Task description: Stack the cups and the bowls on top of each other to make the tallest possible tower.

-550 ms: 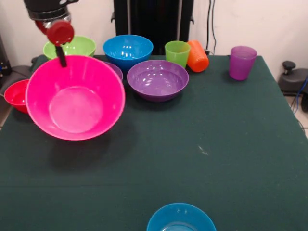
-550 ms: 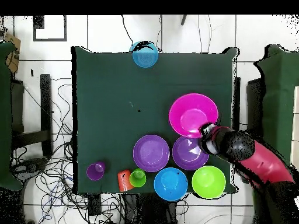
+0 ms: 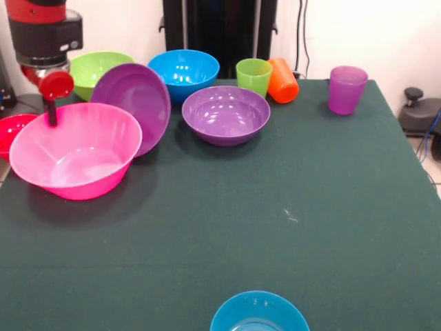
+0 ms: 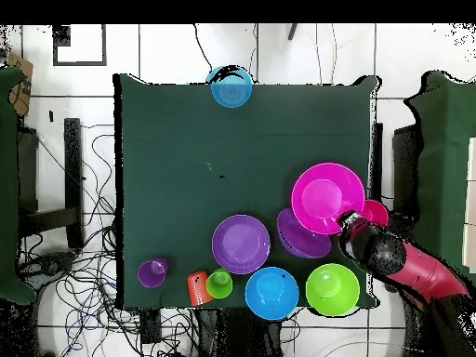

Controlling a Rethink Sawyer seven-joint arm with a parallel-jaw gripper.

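Note:
My gripper hangs at the far left rim of the big pink bowl; in the overhead view it is at that bowl's edge. One purple bowl leans tilted against the pink one; the other stands upright. A lime green bowl and a blue bowl stand at the back. A small red bowl is at the left edge, and a second blue bowl at the near edge. The green cup is upright, the orange cup lies on its side against it, and the purple cup stands apart.
The dark green table ends just left of the pink and red bowls. A black device sits off the table's right side. Cables lie on the floor beside the table.

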